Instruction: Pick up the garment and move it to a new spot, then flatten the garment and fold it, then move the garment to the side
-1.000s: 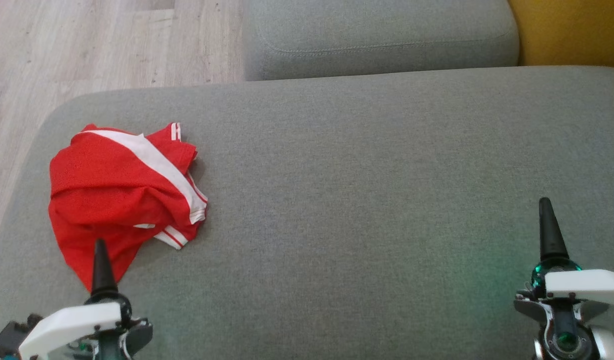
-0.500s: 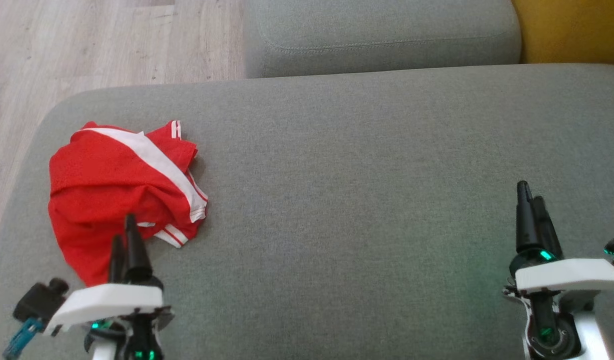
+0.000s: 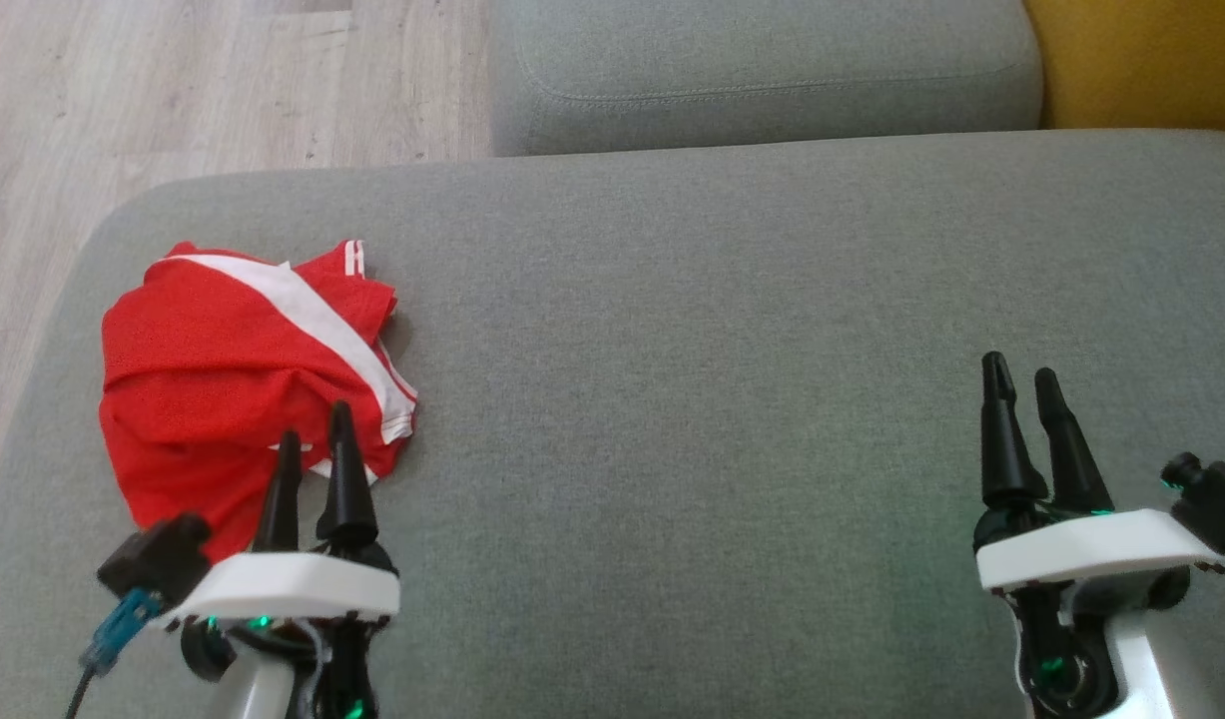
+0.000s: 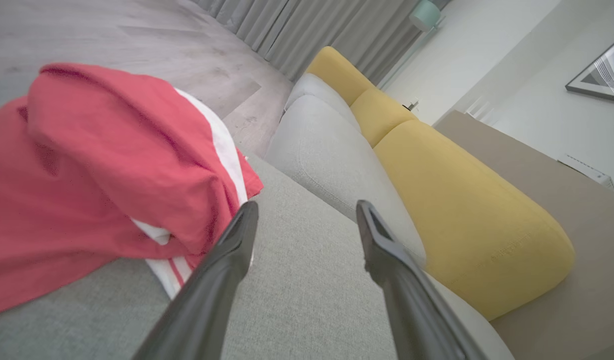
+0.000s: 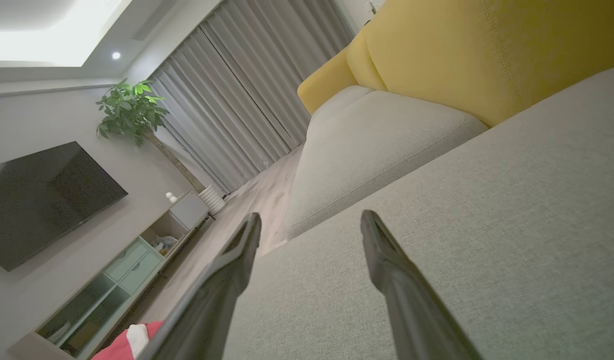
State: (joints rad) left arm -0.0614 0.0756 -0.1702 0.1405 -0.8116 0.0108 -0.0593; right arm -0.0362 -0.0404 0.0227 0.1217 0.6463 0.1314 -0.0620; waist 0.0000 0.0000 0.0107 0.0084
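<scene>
Left gripper (image 3: 315,420) near crumpled red garment (image 3: 213,350)

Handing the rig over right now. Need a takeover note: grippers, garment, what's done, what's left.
Left gripper: open and empty, at the near right edge of the crumpled red garment with white stripes. I cannot tell whether a finger touches the cloth.
Right gripper: open and empty, over bare cushion far to the right.
Garment: bunched up on the left end of the grey fabric sofa cushion, neither flattened nor folded.
Done: nothing that shows; the garment is not grasped.
Left: grasp it, move it to a new spot, flatten, fold, move it aside.
</scene>
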